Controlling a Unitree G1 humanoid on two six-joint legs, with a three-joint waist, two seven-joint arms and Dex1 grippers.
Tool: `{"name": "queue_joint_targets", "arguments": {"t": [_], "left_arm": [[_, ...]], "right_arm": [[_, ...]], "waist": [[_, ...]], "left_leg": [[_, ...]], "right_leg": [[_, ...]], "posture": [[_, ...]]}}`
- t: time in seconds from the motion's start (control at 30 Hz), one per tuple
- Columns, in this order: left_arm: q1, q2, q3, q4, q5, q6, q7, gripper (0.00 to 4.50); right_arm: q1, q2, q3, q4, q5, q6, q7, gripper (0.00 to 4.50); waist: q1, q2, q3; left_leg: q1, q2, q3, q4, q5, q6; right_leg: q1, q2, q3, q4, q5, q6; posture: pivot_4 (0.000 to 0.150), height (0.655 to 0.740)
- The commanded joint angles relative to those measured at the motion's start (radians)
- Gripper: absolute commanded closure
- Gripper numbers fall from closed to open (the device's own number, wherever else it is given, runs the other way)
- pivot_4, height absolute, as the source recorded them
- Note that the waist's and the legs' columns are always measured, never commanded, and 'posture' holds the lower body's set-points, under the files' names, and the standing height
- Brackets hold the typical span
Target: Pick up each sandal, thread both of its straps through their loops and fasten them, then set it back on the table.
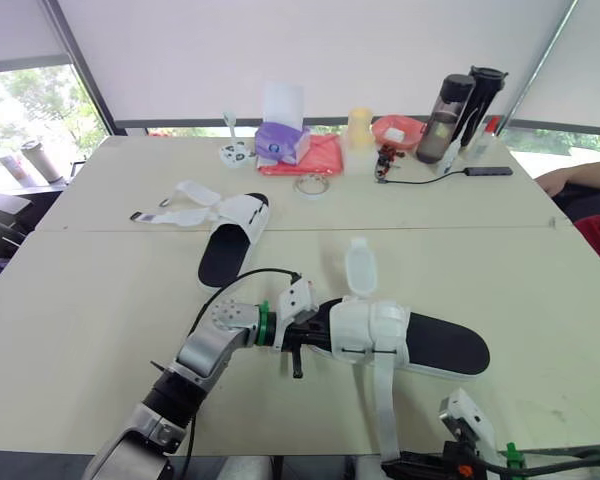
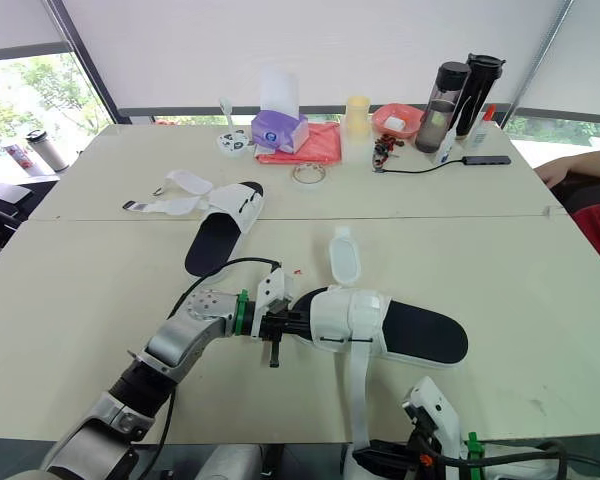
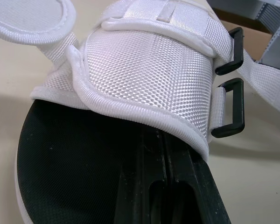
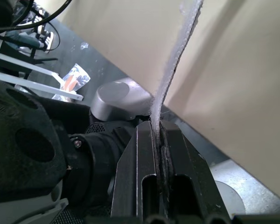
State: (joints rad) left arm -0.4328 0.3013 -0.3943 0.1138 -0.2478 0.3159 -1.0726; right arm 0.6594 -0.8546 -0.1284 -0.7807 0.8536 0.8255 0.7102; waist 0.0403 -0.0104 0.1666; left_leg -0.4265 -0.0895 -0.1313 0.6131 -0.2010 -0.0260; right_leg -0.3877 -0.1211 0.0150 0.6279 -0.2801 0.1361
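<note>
Two sandals lie on the table, well apart. The near sandal sits close to the front edge with its toe toward the left end effector, whose black fingers are pressed together on the black footbed and tucked beneath the white woven upper; their tips are hidden there, so whether they pinch anything cannot be told. One of two black loops stands empty at the upper's side; a long strap runs through the other. One short strap stands upright; the long strap trails over the front edge into the right end effector, clamped tight on it, with the strap's end buried between the fingers. The far sandal rests with its straps splayed loose. Bottles, a tissue box and a red cloth crowd the back edge, and a person's arm is cut off at the right.
</note>
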Motion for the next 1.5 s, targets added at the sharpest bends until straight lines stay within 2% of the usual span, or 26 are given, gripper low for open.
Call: {"name": "queue_joint_targets", "arguments": {"t": [0.03, 0.1, 0.23, 0.4, 0.47, 0.73, 0.9, 0.93, 0.97, 1.07, 1.17, 1.2, 1.33, 1.5], "left_arm": [[0.002, 0.013, -0.007, 0.048, 0.048, 0.008, 0.028, 4.5], [-0.001, 0.012, -0.008, 0.055, 0.05, 0.002, 0.03, 4.5], [-0.002, 0.009, -0.013, 0.074, 0.053, -0.009, 0.028, 4.5], [-0.008, 0.01, -0.03, 0.091, 0.066, -0.035, 0.016, 4.5], [-0.011, 0.008, -0.031, 0.097, 0.067, -0.041, 0.016, 4.5], [-0.008, 0.006, -0.033, 0.103, 0.077, -0.057, 0.025, 4.5], [0.005, 0.004, -0.032, 0.094, 0.078, -0.057, 0.033, 4.5], [0.005, 0.004, -0.032, 0.093, 0.078, -0.057, 0.033, 4.5], [0.008, 0.004, -0.032, 0.09, 0.078, -0.057, 0.034, 4.5], [0.012, 0.005, -0.034, 0.084, 0.077, -0.058, 0.034, 4.5], [0.014, 0.006, -0.03, 0.07, 0.054, -0.032, 0.019, 4.5], [0.013, 0.005, -0.029, 0.065, 0.05, -0.028, 0.015, 4.5], [0.002, 0.005, -0.033, 0.077, 0.063, -0.043, 0.012, 4.5], [-0.008, 0.002, -0.036, 0.094, 0.071, -0.056, 0.01, 4.5]], "right_arm": [[0.022, -0.004, -0.022, -0.044, 0.03, -0.003, 0.026, 4.45], [0.014, 0.029, -0.122, -0.054, 0.138, -0.021, 0.021, 4.45], [-0.059, 0.065, -0.288, -0.071, 0.555, -0.083, -0.086, 4.45], [-0.189, 0.021, -0.315, -0.035, 0.81, -0.118, -0.241, 4.45], [-0.241, 0.01, -0.296, -0.009, 0.846, -0.118, -0.29, 4.45], [-0.459, 0.007, -0.186, 0.119, 0.813, -0.093, -0.462, 4.45], [-0.543, 0.03, -0.134, 0.186, 0.78, -0.074, -0.497, 4.45], [-0.55, 0.037, -0.132, 0.194, 0.775, -0.075, -0.502, 3.84], [-0.55, 0.041, -0.132, 0.196, 0.771, -0.073, -0.502, 3.48], [-0.561, 0.051, -0.136, 0.2, 0.741, -0.073, -0.514, 2.03], [-0.581, 0.06, -0.156, 0.205, 0.718, -0.086, -0.525, 0.37], [-0.585, 0.057, -0.169, 0.205, 0.712, -0.089, -0.515, 0.04], [-0.587, 0.018, -0.242, 0.213, 0.685, -0.079, -0.448, 0.04], [-0.675, -0.043, -0.205, 0.295, 0.434, -0.084, -0.423, 0.04]], "waist": [[0.0, 0.0, 0.0], [0.0, 0.0, 0.0], [-0.001, 0.0, 0.0], [-0.001, 0.0, 0.0], [0.0, 0.001, -0.001], [0.0, 0.001, 0.0], [0.0, 0.001, -0.001], [0.0, 0.001, -0.001], [0.0, 0.001, -0.001], [0.0, 0.001, -0.001], [-0.001, 0.001, -0.001], [-0.001, 0.001, -0.001], [0.001, 0.001, -0.001], [-0.001, 0.002, -0.001]], "left_leg": [[0.0, 0.0, 0.0, 0.0, 0.0, 0.0], [0.0, 0.0, 0.0, 0.0, 0.0, 0.0], [0.0, 0.001, 0.0, 0.0, 0.0, 0.0], [-0.001, 0.001, 0.0, 0.0, 0.0, 0.0], [-0.001, 0.001, 0.0, 0.0, 0.0, 0.0], [-0.002, 0.0, 0.001, 0.0, 0.001, 0.004], [-0.002, 0.001, 0.001, 0.0, 0.002, 0.004], [-0.002, 0.001, 0.001, 0.0, 0.002, 0.004], [-0.002, 0.001, 0.0, -0.001, 0.002, 0.004], [-0.002, 0.0, 0.0, -0.001, 0.002, 0.004], [-0.002, 0.0, 0.001, -0.001, 0.002, 0.005], [-0.002, 0.001, 0.001, -0.001, 0.002, 0.005], [-0.002, 0.001, 0.001, -0.001, 0.002, 0.005], [-0.001, 0.001, 0.001, 0.0, 0.002, 0.005]], "right_leg": [[0.0, 0.0, 0.0, 0.0, 0.0, 0.0], [0.0, 0.0, 0.0, 0.0, 0.0, 0.0], [0.001, -0.001, 0.0, 0.0, 0.0, 0.0], [0.002, -0.003, 0.0, -0.003, 0.001, -0.001], [0.002, -0.003, 0.0, -0.006, 0.001, -0.002], [0.001, -0.004, -0.001, -0.013, 0.003, -0.003], [0.001, -0.003, -0.002, -0.013, 0.004, -0.003], [0.001, -0.003, -0.002, -0.013, 0.004, -0.003], [0.001, -0.003, -0.002, -0.013, 0.004, -0.003], [0.001, -0.002, -0.002, -0.013, 0.004, -0.003], [0.001, -0.001, -0.002, -0.013, 0.004, -0.003], [0.001, -0.001, -0.002, -0.012, 0.005, -0.003], [0.001, 0.0, -0.002, -0.013, 0.005, -0.002], [0.001, 0.001, -0.002, -0.012, 0.005, -0.002]], "posture": [[0.15, 0.74], [0.15, 0.74], [0.15, 0.74], [0.15, 0.74], [0.15, 0.74], [0.15, 0.74], [0.15, 0.74], [0.15, 0.74], [0.15, 0.74], [0.15, 0.74], [0.15, 0.74], [0.15, 0.74], [0.15, 0.74], [0.15, 0.74]]}}
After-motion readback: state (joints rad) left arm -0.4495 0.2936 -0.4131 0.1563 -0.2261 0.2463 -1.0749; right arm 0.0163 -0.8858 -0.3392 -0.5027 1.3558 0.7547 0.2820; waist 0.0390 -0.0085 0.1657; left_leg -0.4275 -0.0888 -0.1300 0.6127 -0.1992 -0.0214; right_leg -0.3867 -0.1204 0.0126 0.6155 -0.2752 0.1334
